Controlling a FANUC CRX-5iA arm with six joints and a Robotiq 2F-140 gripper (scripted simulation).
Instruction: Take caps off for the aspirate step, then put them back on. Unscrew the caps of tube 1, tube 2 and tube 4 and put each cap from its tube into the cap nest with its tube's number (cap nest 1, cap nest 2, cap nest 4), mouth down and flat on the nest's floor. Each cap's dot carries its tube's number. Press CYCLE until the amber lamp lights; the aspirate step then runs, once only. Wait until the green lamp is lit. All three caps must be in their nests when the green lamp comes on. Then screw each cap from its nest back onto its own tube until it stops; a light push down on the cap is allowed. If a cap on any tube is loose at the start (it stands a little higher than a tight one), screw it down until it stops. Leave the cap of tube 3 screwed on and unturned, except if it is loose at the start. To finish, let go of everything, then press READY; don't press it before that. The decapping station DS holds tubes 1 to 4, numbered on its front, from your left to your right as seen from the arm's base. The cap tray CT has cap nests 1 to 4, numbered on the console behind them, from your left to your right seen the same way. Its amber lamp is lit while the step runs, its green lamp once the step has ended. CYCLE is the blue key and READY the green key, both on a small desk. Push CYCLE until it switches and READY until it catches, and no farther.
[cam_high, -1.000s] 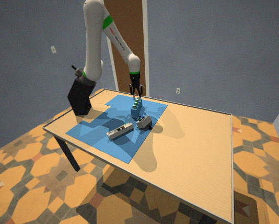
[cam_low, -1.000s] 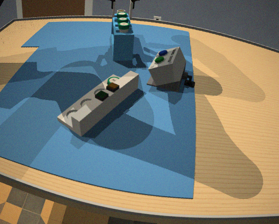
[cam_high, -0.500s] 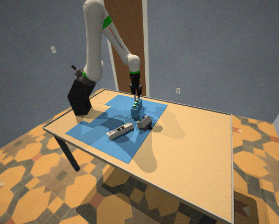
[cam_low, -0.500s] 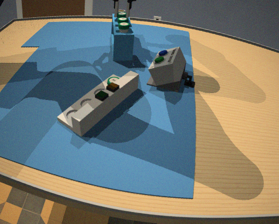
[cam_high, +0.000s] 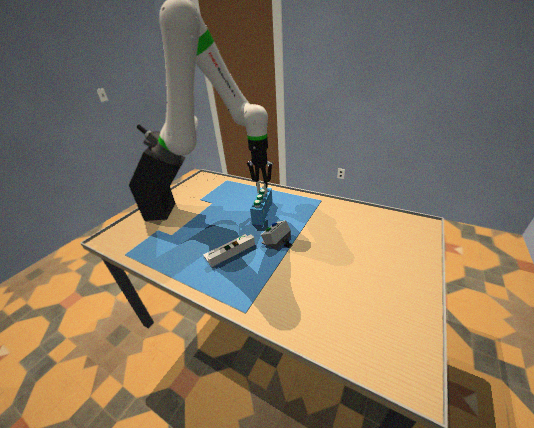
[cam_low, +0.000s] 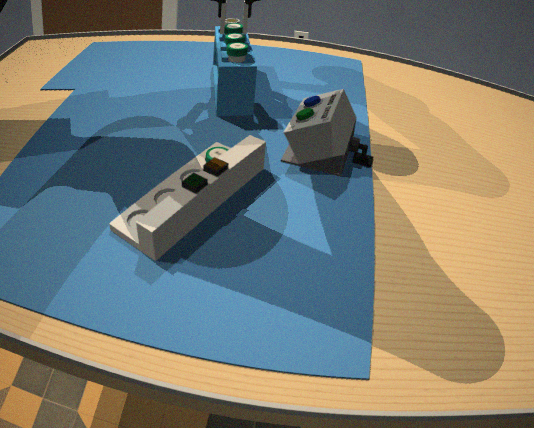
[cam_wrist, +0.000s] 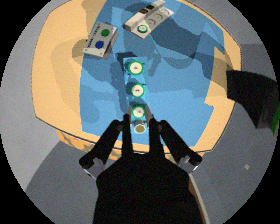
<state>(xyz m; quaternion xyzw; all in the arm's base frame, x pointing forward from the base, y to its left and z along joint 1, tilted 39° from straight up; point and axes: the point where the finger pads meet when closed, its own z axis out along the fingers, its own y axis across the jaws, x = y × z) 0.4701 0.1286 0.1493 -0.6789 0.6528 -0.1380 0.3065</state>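
Note:
The blue decapping station (cam_low: 235, 75) stands at the back of the mat. Its farthest tube (cam_low: 230, 21) is open and has no cap. The three nearer tubes carry green caps. My gripper (cam_high: 260, 186) hangs straight down over the far end and is open and empty; the cap of tube 2 (cam_wrist: 138, 112) sits on its tube beside the open one. That cap also shows in the exterior view (cam_low: 233, 27). One green cap (cam_low: 217, 152) lies in the end nest of the grey cap tray (cam_low: 192, 192). The other nests look empty.
The tray's amber lamp (cam_low: 216, 166) and green lamp (cam_low: 194, 182) look dark. The small grey desk (cam_low: 322, 127) with the blue CYCLE key (cam_low: 311, 100) and the green READY key (cam_low: 304, 114) stands right of the station. The arm's black base (cam_high: 152, 187) is at the table's left corner.

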